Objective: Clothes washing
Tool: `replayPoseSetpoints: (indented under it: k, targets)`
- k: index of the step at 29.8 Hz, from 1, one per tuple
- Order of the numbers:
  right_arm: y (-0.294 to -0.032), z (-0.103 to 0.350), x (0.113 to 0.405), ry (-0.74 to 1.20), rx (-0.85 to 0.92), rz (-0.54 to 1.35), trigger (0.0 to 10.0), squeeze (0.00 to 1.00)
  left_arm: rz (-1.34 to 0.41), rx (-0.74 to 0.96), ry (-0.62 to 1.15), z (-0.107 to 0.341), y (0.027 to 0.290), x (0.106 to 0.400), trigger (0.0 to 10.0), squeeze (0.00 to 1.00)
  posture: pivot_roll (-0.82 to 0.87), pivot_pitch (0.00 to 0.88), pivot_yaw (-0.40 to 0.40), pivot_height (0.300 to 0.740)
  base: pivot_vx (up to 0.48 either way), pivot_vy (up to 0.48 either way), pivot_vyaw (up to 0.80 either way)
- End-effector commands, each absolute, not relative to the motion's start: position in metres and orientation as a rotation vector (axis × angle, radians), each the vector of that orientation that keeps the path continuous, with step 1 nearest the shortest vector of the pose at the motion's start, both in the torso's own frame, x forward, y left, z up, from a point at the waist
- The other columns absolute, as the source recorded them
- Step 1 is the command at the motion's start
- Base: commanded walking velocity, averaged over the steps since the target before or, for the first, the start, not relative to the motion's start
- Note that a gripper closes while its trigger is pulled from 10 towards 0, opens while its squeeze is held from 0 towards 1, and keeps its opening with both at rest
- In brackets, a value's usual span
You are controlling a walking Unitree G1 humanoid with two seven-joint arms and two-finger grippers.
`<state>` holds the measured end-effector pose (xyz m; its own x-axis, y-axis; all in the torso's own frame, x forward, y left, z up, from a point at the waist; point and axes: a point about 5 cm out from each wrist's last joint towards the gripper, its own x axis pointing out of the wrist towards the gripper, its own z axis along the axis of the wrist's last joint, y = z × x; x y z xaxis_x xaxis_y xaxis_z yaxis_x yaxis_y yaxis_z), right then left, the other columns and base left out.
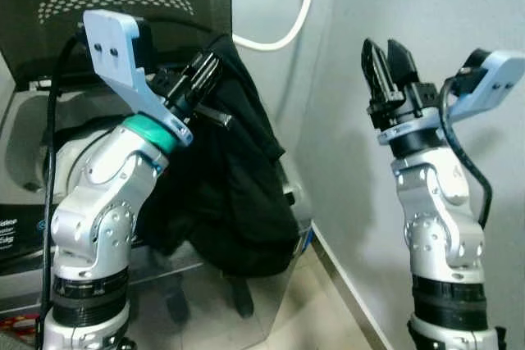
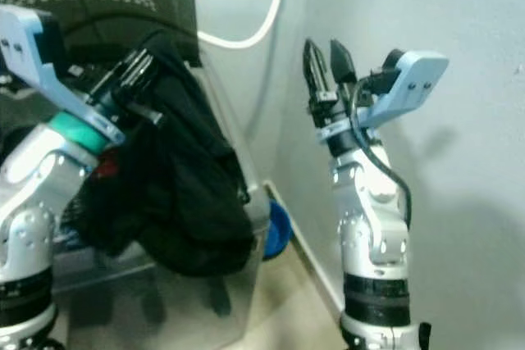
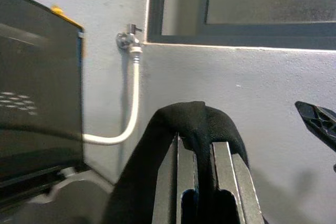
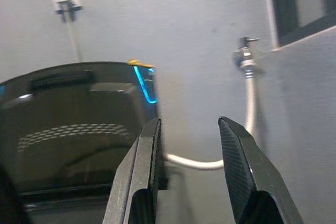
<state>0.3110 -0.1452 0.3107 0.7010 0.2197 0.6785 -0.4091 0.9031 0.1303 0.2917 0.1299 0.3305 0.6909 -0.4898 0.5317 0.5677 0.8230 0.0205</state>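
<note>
Washer tub [image 1: 33,145] interior hidden behind black garment [image 1: 230,194] — blue object [image 2: 277,227] unidentifiable.

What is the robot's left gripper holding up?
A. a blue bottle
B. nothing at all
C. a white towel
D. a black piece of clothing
D: the left gripper is shut on a black garment, which drapes over its fingers and hangs down beside the washing machine, while the right gripper is open and holds nothing.

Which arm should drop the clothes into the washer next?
Left. The left gripper is shut on the black garment, hanging at the open washer. The right gripper is open, empty and raised by the wall.
</note>
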Motion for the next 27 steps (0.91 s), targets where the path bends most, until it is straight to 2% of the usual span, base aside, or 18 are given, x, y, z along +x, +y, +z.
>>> replayPoseSetpoints:
  k: [1,12,21,23,27]
  targets:
    - [-0.146,0.309,0.311,-0.710,0.271,0.355,10.0,0.00,-0.572,-0.144,-0.563,0.332,0.132,0.293,10.0,0.00,-0.02,0.057,0.029,0.740,0.000,0.000,0.00]
    - [-0.134,0.306,0.309,-0.696,0.262,0.433,10.0,0.00,-0.473,-0.146,-0.563,0.331,0.138,0.301,10.0,0.00,-0.03,0.059,0.030,0.740,0.000,0.000,0.00]
    - [-0.113,0.309,0.311,-0.705,0.206,0.539,10.0,0.00,-0.233,0.099,-0.651,0.343,0.153,0.328,10.0,0.00,-0.02,0.068,0.022,0.740,0.000,0.000,0.00]
    - [-0.109,0.316,0.314,-0.734,0.192,0.549,10.0,0.00,-0.164,0.188,-0.690,0.354,0.156,0.338,10.0,0.00,-0.02,0.075,0.021,0.740,0.000,0.000,0.00]
    - [-0.104,0.328,0.316,-0.776,0.186,0.548,10.0,0.00,-0.075,0.265,-0.735,0.370,0.162,0.353,10.0,0.00,-0.02,0.092,0.020,0.740,0.000,0.000,0.00]
